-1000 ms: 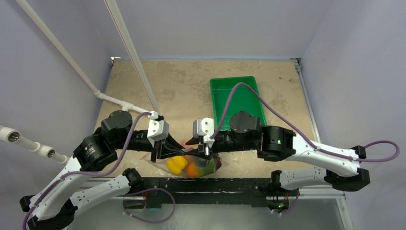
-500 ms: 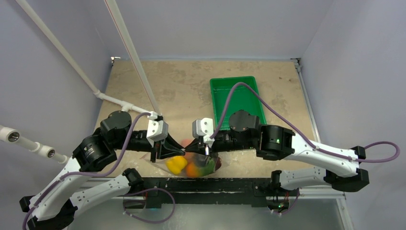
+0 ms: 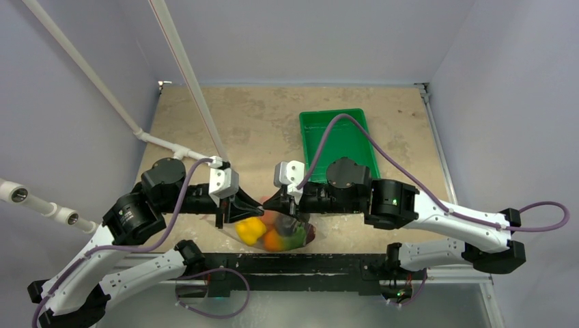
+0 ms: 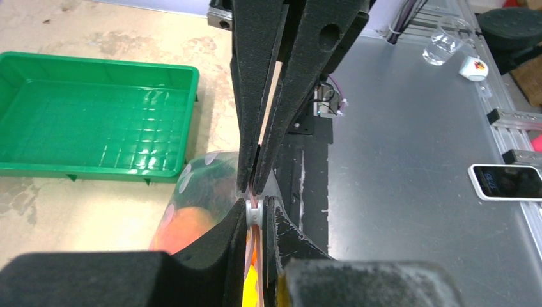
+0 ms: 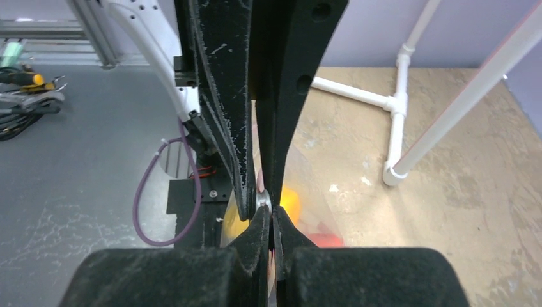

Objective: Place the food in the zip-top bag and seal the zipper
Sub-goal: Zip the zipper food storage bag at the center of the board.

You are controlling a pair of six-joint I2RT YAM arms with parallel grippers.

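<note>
Left claw [image 3: 259, 207] and right claw [image 3: 267, 203] clamp the zipper [image 4: 252, 216] over the tan table [image 3: 259, 130].

The left arm [image 3: 126, 217] and right arm [image 3: 440, 219] fold inward over the near edge, wrists level, so the grippers meet tip to tip. The left gripper [image 3: 258, 207] points right, fingers [image 4: 224, 243] pinched almost together. The right gripper [image 3: 268, 204] points left — fingers [image 5: 255, 236] pressed fully closed.
</note>
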